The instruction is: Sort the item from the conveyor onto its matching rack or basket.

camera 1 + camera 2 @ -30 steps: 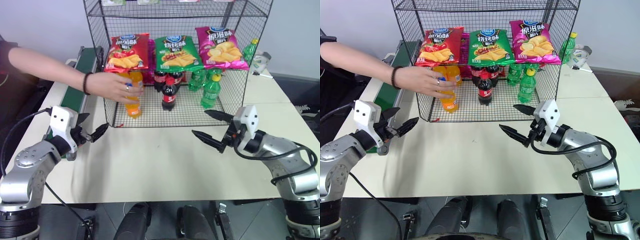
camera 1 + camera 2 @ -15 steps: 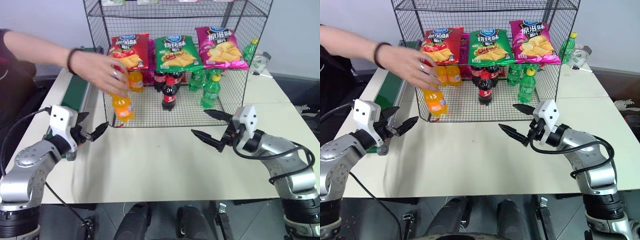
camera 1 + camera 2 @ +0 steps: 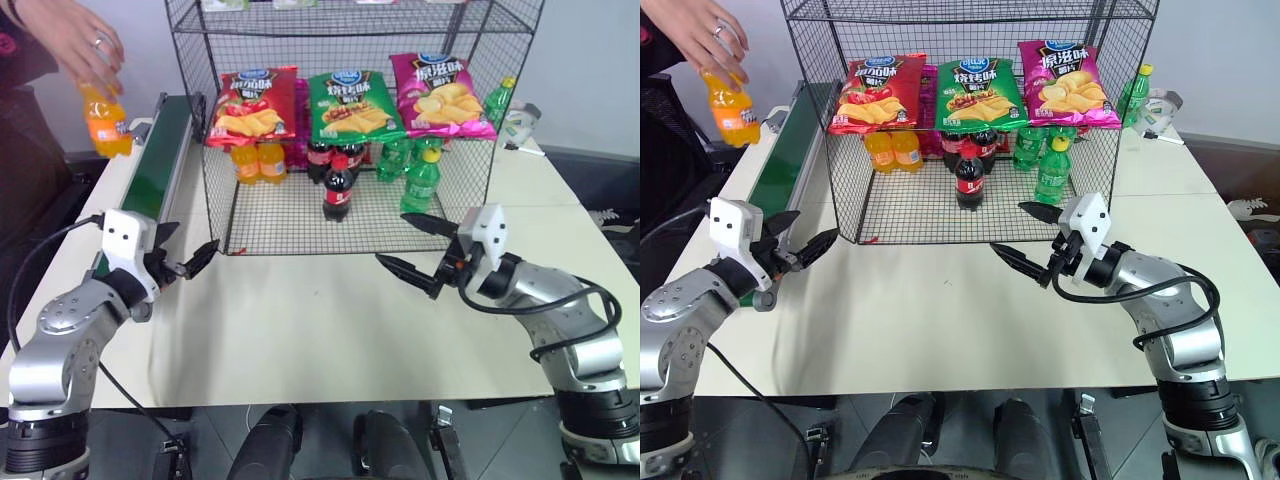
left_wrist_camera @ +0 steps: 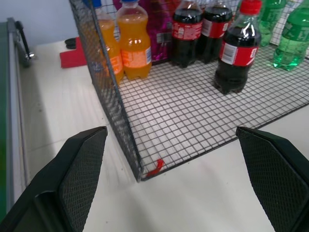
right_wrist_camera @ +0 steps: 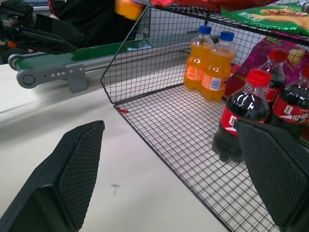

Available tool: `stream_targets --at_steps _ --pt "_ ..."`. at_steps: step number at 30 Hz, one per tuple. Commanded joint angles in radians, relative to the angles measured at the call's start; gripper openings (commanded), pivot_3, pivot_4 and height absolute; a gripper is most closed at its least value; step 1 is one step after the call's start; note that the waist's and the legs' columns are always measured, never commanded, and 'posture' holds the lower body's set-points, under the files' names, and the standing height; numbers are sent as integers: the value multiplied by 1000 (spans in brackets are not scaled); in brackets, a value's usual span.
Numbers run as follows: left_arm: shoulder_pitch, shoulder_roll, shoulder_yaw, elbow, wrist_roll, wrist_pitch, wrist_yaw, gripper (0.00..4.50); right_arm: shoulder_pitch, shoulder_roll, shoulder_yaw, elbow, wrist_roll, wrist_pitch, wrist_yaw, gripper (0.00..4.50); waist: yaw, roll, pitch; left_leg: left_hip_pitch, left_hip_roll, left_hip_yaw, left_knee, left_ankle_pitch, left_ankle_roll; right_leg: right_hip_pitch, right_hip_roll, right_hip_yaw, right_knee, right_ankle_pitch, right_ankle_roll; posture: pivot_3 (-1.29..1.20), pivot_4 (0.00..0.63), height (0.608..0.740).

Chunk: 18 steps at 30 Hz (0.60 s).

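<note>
Orange soda bottle (image 3: pixel 104 122) sits in the upper left of the left eye frame, tilted and held by a person's hand (image 3: pixel 70 38) above the far end of the conveyor (image 3: pixel 158 165) — clear of the belt, not resting on it. The conveyor's dark-green belt runs down the left side of the frame toward the left gripper (image 3: pixel 187 264), whose two black fingers are spread wide with nothing between them, about halfway down in the left of the frame beside the belt's near end. The right gripper (image 3: pixel 410 250) is right of centre, its fingers likewise spread wide and empty, just in front of the black wire rack (image 3: pixel 214 175). That rack fills the upper middle of the frame: three chip bags (red, green, pink) (image 3: pixel 347 104) lie on its middle tier, and on the lowest tier stand two more orange bottles (image 3: pixel 257 162), cola bottles (image 3: pixel 337 186) and green soda bottles (image 3: pixel 421 184). Everything stands on a pale table (image 3: pixel 320 320).
</note>
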Motion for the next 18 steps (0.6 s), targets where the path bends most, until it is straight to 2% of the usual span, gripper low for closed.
stream_targets --at_steps 1,18 --pt "-2 7 33 -39 -8 -19 5 4469 -17 -5 -13 -7 5 -14 8 4500 0 0 0 0 0 0 0 0 0 0 0 0 0 0 0 0 150 740" --pt "4 -6 48 -21 2 -40 40 4469 -27 -1 -4 -3 0 -16 18 4500 -1 0 0 0 0 0 0 0 0 0 0 0 0 0 0 0 150 740"
